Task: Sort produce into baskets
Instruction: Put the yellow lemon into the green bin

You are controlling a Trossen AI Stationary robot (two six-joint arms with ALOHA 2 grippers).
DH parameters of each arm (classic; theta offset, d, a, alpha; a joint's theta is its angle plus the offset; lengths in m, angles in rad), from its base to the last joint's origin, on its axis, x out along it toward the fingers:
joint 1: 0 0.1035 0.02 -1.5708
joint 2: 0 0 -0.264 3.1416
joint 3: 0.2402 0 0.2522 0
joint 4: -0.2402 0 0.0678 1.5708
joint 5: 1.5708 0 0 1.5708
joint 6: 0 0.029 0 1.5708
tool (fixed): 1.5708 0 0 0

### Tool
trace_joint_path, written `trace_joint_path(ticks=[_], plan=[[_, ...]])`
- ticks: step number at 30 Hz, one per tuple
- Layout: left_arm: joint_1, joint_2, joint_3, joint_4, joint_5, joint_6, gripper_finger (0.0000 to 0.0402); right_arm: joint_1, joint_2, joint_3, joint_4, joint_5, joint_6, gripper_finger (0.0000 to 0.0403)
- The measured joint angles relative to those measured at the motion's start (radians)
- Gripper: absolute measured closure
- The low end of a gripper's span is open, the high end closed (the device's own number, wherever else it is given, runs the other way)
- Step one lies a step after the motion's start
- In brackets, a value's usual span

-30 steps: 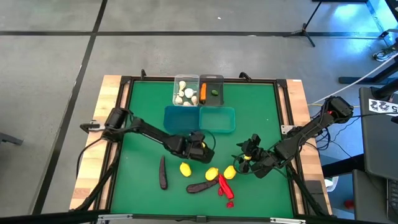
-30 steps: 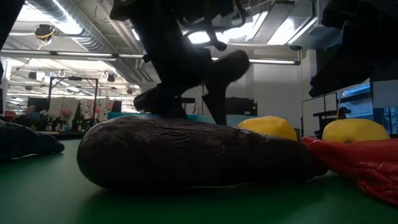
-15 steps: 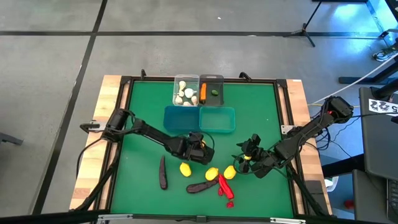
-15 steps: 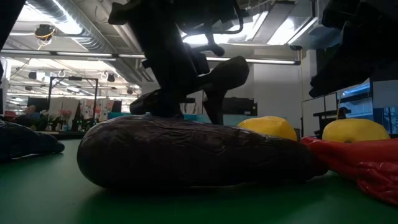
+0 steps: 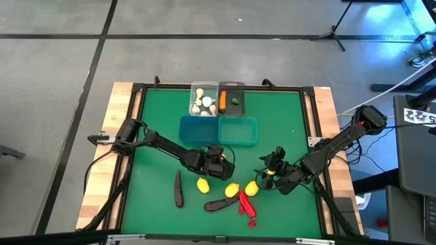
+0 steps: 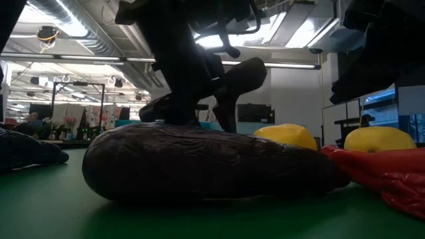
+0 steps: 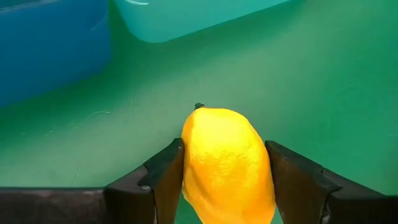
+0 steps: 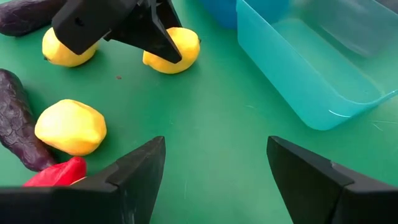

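Beside the teal bins, the left claw [image 7: 225,180] grips a lemon [image 7: 227,162], its underside hidden.

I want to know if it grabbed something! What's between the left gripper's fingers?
A yellow lemon sits between the left gripper fingers, both sides touching, in the left wrist view.

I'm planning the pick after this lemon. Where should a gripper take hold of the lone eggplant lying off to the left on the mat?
Grip the eggplant across its slim middle, coming straight down from above. It lies flat on the green mat, long and narrow, pointing roughly toward and away from the bins, so the fingers should close across its width. Nothing lies close beside it.
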Motion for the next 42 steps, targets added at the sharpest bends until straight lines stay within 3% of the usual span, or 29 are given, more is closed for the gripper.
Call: trace_joint_path(ticks=[10,24,35,42], plan=[[0.024,-0.001,0.085,0.001,0.011,0.126,0.0201,0.000,0.000,0.000,-0.001,0.000,0.000,0.0123],[0.193,-0.003,0.209,-0.007,-0.018,0.440,0.0201,0.000,0.000,0.000,-0.001,0.000,0.000,0.0123],[0.295,-0.003,0.210,-0.174,-0.020,0.424,0.0201,0.000,0.000,0.000,-0.009,0.000,0.000,0.0123],[0.293,-0.003,0.200,-0.161,-0.020,0.438,0.0201,0.000,0.000,0.000,-0.018,0.000,0.000,0.0123]])
